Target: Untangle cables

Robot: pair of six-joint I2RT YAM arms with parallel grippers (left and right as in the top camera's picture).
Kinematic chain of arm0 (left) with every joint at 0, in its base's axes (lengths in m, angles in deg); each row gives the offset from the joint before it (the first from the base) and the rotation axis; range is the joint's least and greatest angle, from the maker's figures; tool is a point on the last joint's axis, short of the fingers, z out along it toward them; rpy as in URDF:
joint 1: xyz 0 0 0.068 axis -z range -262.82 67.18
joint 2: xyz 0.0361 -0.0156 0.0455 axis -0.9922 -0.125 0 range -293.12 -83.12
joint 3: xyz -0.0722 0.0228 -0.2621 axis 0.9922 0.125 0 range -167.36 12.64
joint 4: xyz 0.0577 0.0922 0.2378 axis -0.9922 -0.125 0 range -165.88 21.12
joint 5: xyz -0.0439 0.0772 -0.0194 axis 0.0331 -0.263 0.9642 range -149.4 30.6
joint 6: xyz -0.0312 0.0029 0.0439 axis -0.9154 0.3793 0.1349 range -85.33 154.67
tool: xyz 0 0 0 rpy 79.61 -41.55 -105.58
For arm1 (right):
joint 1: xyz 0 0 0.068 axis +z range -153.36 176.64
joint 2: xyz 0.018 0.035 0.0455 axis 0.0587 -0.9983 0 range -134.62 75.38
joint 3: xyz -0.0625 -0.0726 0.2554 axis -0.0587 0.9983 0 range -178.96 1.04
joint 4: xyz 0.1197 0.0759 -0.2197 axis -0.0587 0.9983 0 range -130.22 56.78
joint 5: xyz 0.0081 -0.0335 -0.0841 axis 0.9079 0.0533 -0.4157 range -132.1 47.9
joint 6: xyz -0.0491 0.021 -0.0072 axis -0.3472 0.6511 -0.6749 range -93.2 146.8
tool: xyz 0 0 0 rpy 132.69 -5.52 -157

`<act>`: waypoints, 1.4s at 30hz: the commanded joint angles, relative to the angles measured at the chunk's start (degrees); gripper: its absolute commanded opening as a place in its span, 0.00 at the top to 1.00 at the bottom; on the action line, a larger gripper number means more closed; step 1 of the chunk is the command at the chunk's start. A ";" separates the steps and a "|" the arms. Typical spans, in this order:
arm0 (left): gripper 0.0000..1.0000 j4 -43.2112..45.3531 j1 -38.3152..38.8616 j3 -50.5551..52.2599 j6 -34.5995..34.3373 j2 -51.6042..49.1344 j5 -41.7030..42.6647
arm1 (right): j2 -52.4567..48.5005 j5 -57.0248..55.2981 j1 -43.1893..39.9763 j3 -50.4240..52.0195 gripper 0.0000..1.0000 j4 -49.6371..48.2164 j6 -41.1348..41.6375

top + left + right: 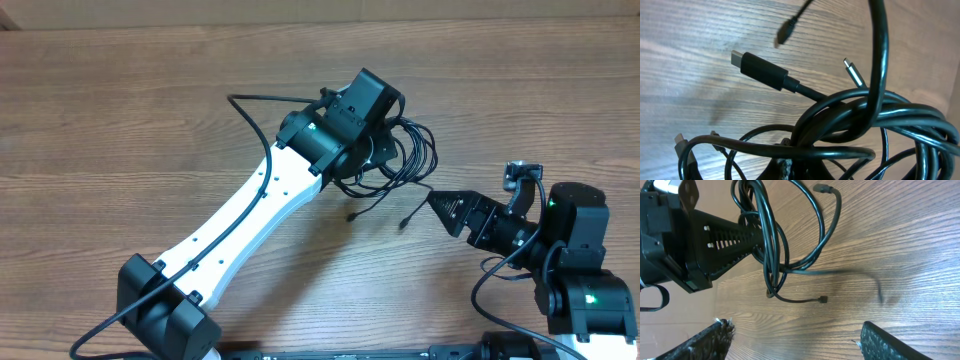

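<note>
The cables [408, 152] are a tangled bundle of thin black cords, lifted off the table, with my left gripper [383, 152] shut on them. In the left wrist view the loops [875, 120] cross right above the jaws [790, 169]. A black plug [760, 70] and a silver-tipped plug [855, 74] stick out. Two loose ends [352, 215] [405, 222] dangle toward the table. My right gripper [440, 204] stands open to the right of the bundle, apart from it. Its view shows the hanging cables [771, 245], a plug end [822, 299] and nothing between the fingers [715, 336].
The wooden table [120, 120] stretches all around. The left arm's white link [240, 220] crosses the middle diagonally. The arm's own thicker black wire [250, 110] arcs above it. The right arm's base [580, 290] is at the lower right.
</note>
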 commanded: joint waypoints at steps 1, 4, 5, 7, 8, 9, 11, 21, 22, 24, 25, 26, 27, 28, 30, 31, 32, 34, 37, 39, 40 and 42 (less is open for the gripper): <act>0.96 0.68 0.39 -1.60 14.67 1.99 0.81 | 0.55 0.35 -0.04 -1.27 0.17 -0.28 -0.22; 0.96 0.81 0.37 -1.60 23.08 1.99 1.01 | 0.55 0.35 -0.04 -1.27 0.16 -0.28 -0.22; 0.96 0.90 0.39 -1.60 26.10 1.99 1.14 | 0.55 0.35 -0.04 -1.27 0.16 -0.28 -0.22; 0.96 0.90 0.39 -1.60 30.80 1.99 2.43 | 0.55 0.37 -0.04 -1.27 0.14 -0.28 -0.22; 0.96 1.03 0.39 -1.60 33.29 1.97 3.39 | 0.55 0.37 -0.04 -1.27 0.12 -0.28 -0.22; 0.96 1.20 0.39 -1.60 34.62 1.95 4.02 | 0.55 0.37 -0.04 -1.27 0.11 -0.26 -0.22; 0.96 2.21 0.57 -1.60 37.05 1.95 5.25 | 0.55 0.39 -0.04 -1.27 0.11 -0.24 -0.22; 0.96 3.41 0.87 -1.60 43.01 1.95 7.06 | 0.55 0.39 -0.04 -1.27 0.04 0.66 -0.24; 0.96 3.41 0.87 -1.60 43.04 1.95 7.06 | 0.55 0.39 -0.04 -1.27 0.04 0.63 -0.24; 0.96 3.50 0.87 -1.60 43.60 1.95 7.06 | 0.55 0.37 -0.04 -1.27 0.05 0.50 -0.24; 0.96 3.48 0.87 -1.60 44.46 1.95 7.06 | 0.55 0.39 -0.04 -1.27 0.07 0.48 -0.24; 0.96 3.45 0.90 -1.60 45.53 1.95 7.15 | 0.55 0.39 -0.04 -1.27 0.09 0.50 -0.26; 0.96 3.30 1.09 -1.60 46.53 1.95 7.13 | 0.55 0.39 -0.04 -1.27 0.12 0.50 -0.26; 0.96 3.23 1.18 -1.60 47.43 1.95 7.17 | 0.55 0.39 -0.04 -1.27 0.14 0.52 -0.26; 0.96 3.26 2.01 -1.60 51.23 1.95 8.83 | 0.55 0.39 -0.04 -1.27 0.18 0.55 -0.26; 0.96 3.37 2.29 -1.60 52.39 1.95 9.49 | 0.55 0.39 -0.04 -1.27 0.21 0.55 -0.26; 0.96 3.74 2.99 -1.60 53.09 1.95 9.33 | 0.55 0.39 -0.04 -1.27 0.25 0.55 -0.24; 0.96 4.39 3.32 -1.60 52.78 1.95 9.20 | 0.55 0.44 -0.04 -1.27 0.28 0.55 -0.24; 0.96 5.29 3.41 -1.60 49.62 1.95 9.22 | 0.55 2.58 -0.04 -1.27 0.32 -0.07 -0.24; 0.96 5.84 3.41 -1.60 46.84 1.95 9.22 | 0.55 4.70 -0.04 -1.27 0.33 -1.33 -0.22; 0.96 6.29 3.63 -1.60 44.98 1.95 9.35 | 0.55 5.09 -0.04 -1.27 0.36 -2.05 -0.20; 0.96 6.80 4.09 -1.60 43.34 1.95 9.46 | 0.55 5.07 -0.04 -1.27 0.44 -2.29 -0.20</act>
